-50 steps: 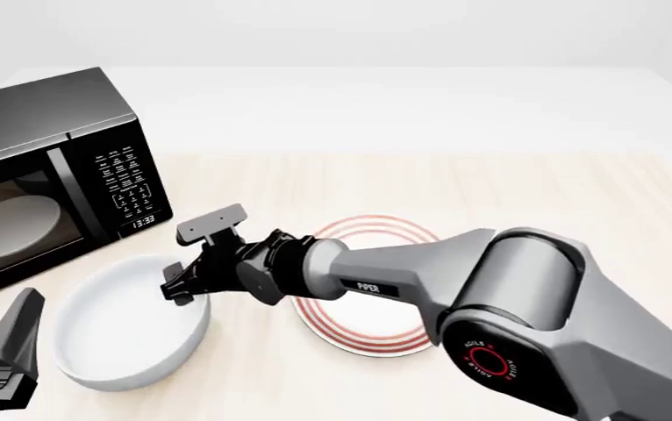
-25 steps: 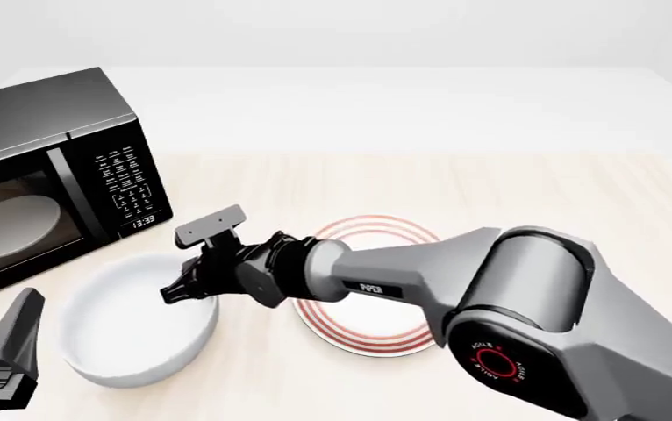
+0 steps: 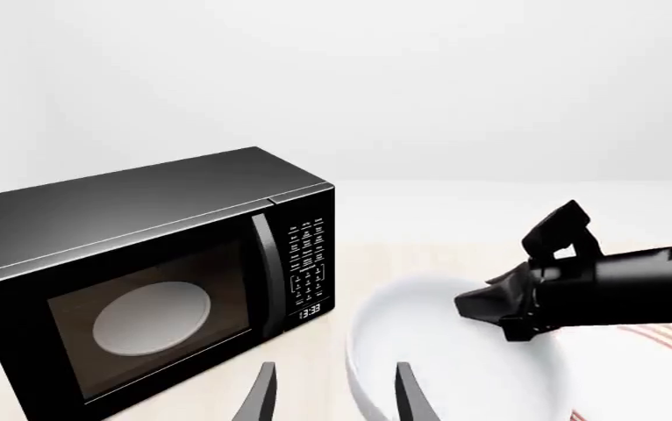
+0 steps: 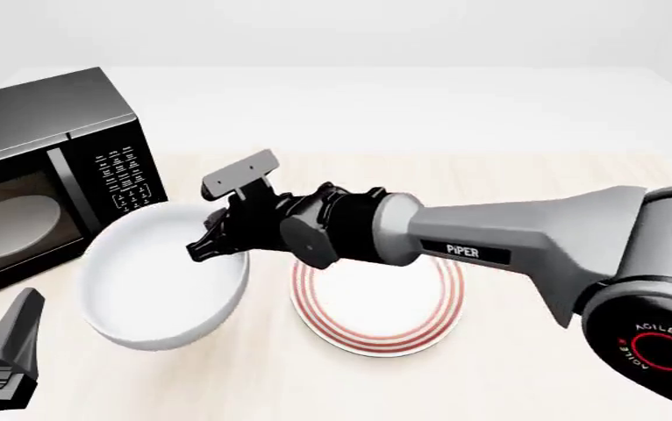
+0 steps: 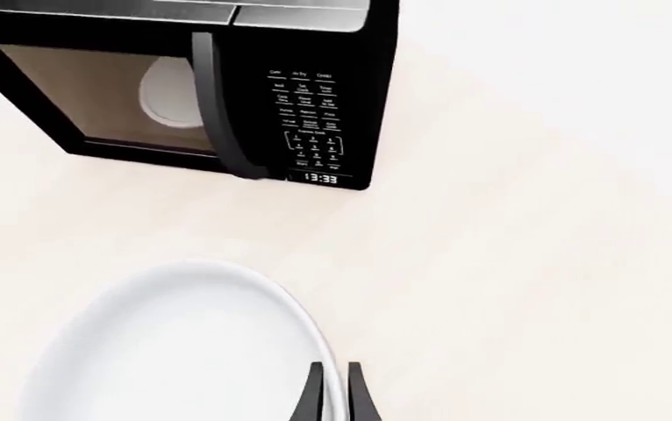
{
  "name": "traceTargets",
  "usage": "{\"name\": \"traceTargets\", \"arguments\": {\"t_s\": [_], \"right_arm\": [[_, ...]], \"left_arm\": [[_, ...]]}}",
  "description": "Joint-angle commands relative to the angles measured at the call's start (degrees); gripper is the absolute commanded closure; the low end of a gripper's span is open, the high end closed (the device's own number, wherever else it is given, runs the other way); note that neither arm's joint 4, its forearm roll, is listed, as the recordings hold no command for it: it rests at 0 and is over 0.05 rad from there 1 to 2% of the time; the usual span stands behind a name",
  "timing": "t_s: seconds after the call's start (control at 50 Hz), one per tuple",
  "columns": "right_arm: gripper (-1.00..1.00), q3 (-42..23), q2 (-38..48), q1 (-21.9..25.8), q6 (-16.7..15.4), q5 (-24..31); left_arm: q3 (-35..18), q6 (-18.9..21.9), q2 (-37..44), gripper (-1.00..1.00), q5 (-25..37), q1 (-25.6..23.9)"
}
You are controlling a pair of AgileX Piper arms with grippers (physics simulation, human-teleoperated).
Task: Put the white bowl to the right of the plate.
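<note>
A pale wood-grain bench [image 4: 524,184] sits under a plain white backdrop. A black microwave [image 4: 44,167] stands at the far left of the bench; its door is shut and a dull grey-white disc [image 4: 9,224] shows behind the glass.

The right arm [image 4: 524,241] reaches across the bench from the right. The right gripper [image 4: 210,248] is clamped on the right-hand rim of the white bowl [image 4: 160,276]; in the right wrist view its fingers [image 5: 312,399] sit close together with only the bowl wall between them. The white bowl is tilted, with the gripped side raised. It lies left of the plate [image 4: 377,303], between the plate and the microwave, and its edge is clearly apart from the plate's edge in the front view.

The plate rests flat on the bench beneath the right arm, which covers its far part.

The left gripper [image 3: 330,395] is at the near left edge, well apart from the bowl. Its fingers are spread and hold nothing.
</note>
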Motion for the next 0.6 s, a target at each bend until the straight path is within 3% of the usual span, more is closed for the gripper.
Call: {"name": "traceTargets", "arguments": {"t_s": [0.02, 0.38, 0.6], "right_arm": [[1.0, 6.28, -8.3, -4.55, -0.47, -1.98], [1.0, 18.09, -18.23, -12.98, 0.48, -6.8], [1.0, 26.9, -24.73, -21.02, 0.85, -9.7]], "left_arm": [[0.0, 0.0, 0.0, -1.0, 0.0, 0.0], [0.0, 0.0, 0.0, -1.0, 0.0, 0.0], [0.0, 0.0, 0.0, -1.0, 0.0, 0.0]]}}
